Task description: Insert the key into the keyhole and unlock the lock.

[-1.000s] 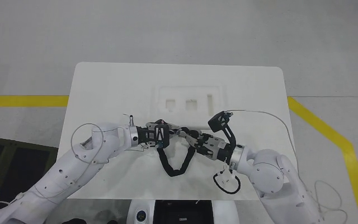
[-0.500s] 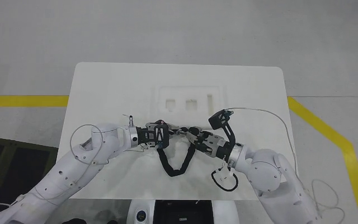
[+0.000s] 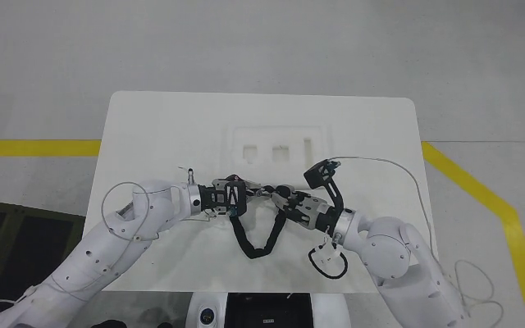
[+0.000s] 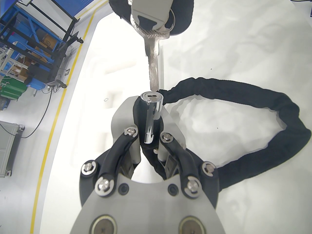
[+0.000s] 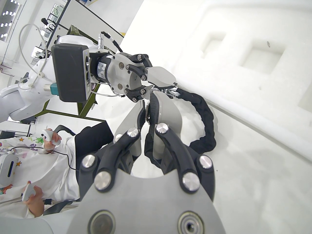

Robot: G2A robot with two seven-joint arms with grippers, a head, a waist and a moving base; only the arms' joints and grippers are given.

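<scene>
My left gripper (image 4: pixel 149 114) is shut on the chrome lock cylinder (image 4: pixel 150 122), with its keyhole (image 4: pixel 151 95) facing away from the wrist. The lock's black fabric-covered chain (image 4: pixel 280 113) loops down onto the table. My right gripper (image 4: pixel 152 25) is shut on the head of a silver key (image 4: pixel 153 69), whose tip touches the rim of the cylinder face just beside the keyhole. In the top view the left gripper (image 3: pixel 248 193) and right gripper (image 3: pixel 279 198) meet tip to tip over the table's middle, the chain (image 3: pixel 261 239) hanging below them. In the right wrist view my own fingers (image 5: pixel 168 113) hide the key.
A white foam tray (image 3: pixel 246 138) with three rectangular recesses lies just behind the grippers. The white table (image 3: pixel 148 123) has bare room left and right. A thin cable (image 3: pixel 385 168) arcs over the right arm.
The right gripper has edged a little toward the left gripper, bringing the key tip up to the lock face. The left arm has held still.
</scene>
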